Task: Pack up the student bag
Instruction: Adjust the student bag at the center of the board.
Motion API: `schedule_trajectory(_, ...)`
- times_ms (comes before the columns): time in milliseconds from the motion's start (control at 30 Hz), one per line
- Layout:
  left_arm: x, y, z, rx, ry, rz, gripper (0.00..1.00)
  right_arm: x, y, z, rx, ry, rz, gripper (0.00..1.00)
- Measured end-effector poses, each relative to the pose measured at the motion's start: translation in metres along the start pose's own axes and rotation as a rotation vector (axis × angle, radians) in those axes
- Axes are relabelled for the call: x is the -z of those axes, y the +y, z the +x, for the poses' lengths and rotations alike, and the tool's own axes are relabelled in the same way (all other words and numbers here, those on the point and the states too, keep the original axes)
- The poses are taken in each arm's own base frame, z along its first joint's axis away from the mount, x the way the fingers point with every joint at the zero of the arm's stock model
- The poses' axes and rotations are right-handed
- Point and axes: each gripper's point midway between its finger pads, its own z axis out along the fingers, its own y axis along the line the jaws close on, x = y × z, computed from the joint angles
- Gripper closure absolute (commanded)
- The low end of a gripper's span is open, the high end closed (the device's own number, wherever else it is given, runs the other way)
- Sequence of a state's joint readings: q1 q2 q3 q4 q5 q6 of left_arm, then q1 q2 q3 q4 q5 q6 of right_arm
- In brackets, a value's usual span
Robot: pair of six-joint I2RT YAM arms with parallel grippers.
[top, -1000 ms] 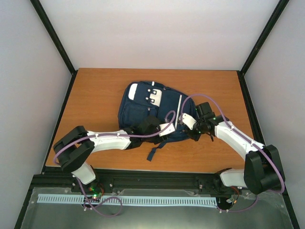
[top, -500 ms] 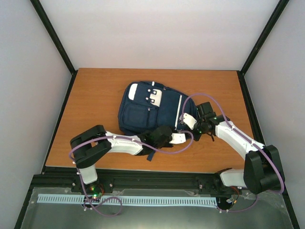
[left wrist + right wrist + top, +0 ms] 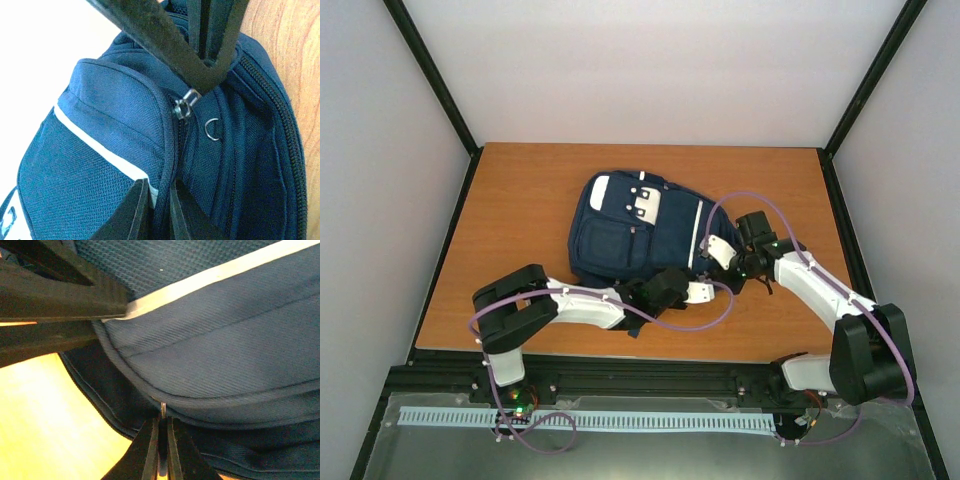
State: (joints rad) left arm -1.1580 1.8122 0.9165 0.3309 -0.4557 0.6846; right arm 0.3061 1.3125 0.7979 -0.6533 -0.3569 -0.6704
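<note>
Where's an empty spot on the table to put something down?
Bare wood: the wide patch of table between its left edge and the student bag, and the far right corner. Crowded: the bag's near right edge, where the left gripper and right gripper pinch it.

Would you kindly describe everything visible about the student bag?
The student bag is navy woven fabric with white stripes, a white top patch, zipped front pockets and dark straps. It lies flat, front up, on the wooden table. The left tool pinches a piped pocket seam; the right tool grips its zip pull.
</note>
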Motion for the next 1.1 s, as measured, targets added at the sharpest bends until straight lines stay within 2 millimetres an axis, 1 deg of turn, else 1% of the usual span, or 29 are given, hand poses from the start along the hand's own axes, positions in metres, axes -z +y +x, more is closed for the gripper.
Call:
schedule_trajectory(200, 0.016, 0.003, 0.002, 0.079, -0.005, 0.022, 0.99, 0.01, -0.014, 0.0, -0.027, -0.01, 0.012, 0.97)
schedule_trajectory(300, 0.033, 0.004, 0.005, 0.137, -0.013, 0.047, 0.99, 0.014, -0.025, -0.003, -0.033, -0.012, 0.024, 0.97)
schedule_trajectory(433, 0.055, 0.004, 0.013, 0.206, -0.014, 0.08, 0.99, 0.013, -0.032, -0.006, -0.026, -0.008, 0.026, 0.97)
schedule_trajectory(533, 0.07, 0.002, 0.02, 0.259, -0.006, 0.102, 0.99, 0.011, -0.033, -0.007, -0.028, -0.006, 0.016, 0.97)
schedule_trajectory(700, 0.099, 0.0, 0.031, 0.35, 0.037, 0.122, 0.99, 0.011, -0.027, -0.009, -0.043, -0.02, -0.016, 0.97)
schedule_trajectory(800, 0.115, -0.006, 0.036, 0.377, 0.063, 0.134, 0.99, 0.011, -0.024, -0.008, -0.045, -0.022, -0.026, 0.97)
schedule_trajectory(933, 0.121, -0.015, 0.04, 0.401, 0.09, 0.162, 0.99, 0.007, -0.018, -0.002, -0.046, -0.014, -0.049, 0.97)
schedule_trajectory(1033, 0.118, -0.022, 0.043, 0.405, 0.124, 0.178, 0.99, 0.004, -0.017, 0.001, -0.037, -0.008, -0.06, 0.97)
schedule_trajectory(1100, 0.115, -0.026, 0.045, 0.404, 0.143, 0.185, 0.99, 0.0, -0.018, 0.003, -0.039, -0.001, -0.067, 0.94)
